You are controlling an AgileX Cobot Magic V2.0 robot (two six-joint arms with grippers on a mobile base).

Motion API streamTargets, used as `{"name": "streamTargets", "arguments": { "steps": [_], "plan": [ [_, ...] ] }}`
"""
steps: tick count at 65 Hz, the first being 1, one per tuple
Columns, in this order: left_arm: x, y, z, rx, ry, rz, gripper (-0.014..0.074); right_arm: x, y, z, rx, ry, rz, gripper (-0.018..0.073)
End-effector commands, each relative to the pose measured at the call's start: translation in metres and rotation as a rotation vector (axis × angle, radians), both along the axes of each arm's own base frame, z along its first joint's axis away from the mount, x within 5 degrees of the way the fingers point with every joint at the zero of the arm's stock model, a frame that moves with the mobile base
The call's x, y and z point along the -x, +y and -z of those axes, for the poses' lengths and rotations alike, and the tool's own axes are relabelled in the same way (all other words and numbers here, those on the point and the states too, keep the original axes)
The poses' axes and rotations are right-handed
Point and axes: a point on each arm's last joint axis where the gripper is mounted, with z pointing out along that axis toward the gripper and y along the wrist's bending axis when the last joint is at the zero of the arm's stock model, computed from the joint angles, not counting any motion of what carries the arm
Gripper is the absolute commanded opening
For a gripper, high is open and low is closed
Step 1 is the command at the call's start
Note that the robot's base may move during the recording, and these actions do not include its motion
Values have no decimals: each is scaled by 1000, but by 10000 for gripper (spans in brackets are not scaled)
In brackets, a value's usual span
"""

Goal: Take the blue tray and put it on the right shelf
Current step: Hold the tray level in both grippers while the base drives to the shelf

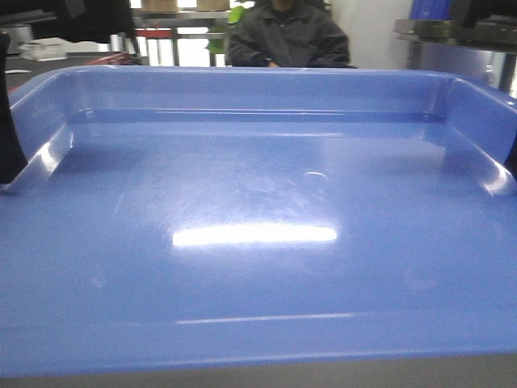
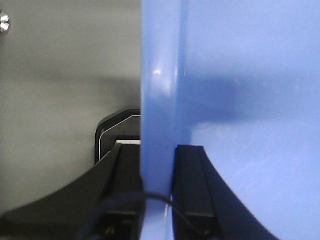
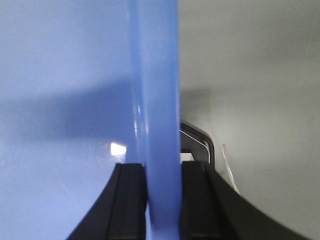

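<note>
The blue tray (image 1: 258, 242) fills almost the whole front view, held up close and level, glossy with a bright glare patch. My left gripper (image 2: 157, 165) is shut on the tray's left rim (image 2: 157, 100), one black finger on each side of it. My right gripper (image 3: 162, 175) is shut on the tray's right rim (image 3: 155, 100) in the same way. Dark bits of the arms show at the tray's left edge (image 1: 10, 137) and right edge (image 1: 510, 162). A piece of the right shelf (image 1: 452, 32), shiny metal, shows at the top right behind the tray.
A person in a dark jacket (image 1: 287, 36) sits behind the tray's far rim. A dark table with a red edge (image 1: 73, 58) lies at the far left. Grey table top (image 2: 65, 75) shows under the left rim, and under the right rim (image 3: 250, 75).
</note>
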Motion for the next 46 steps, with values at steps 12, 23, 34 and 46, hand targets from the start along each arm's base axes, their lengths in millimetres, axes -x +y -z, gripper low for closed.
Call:
{"name": "streamTargets", "arguments": {
  "steps": [12,23,34,46],
  "plan": [
    [3,-3,-13,66,-37,3,4,-2,2,-15,-62,-80,7,244],
    [3,-3,-13,66,-37,3,4,-2,2,-15,-62,-80,7,244],
    [3,-3,-13,66,-37,3,4,-2,2,-15,-62,-80,7,244],
    [4,-3,-13,68,-36,3,4,-2,2,-15,-62,-80,7,244]
  ]
}}
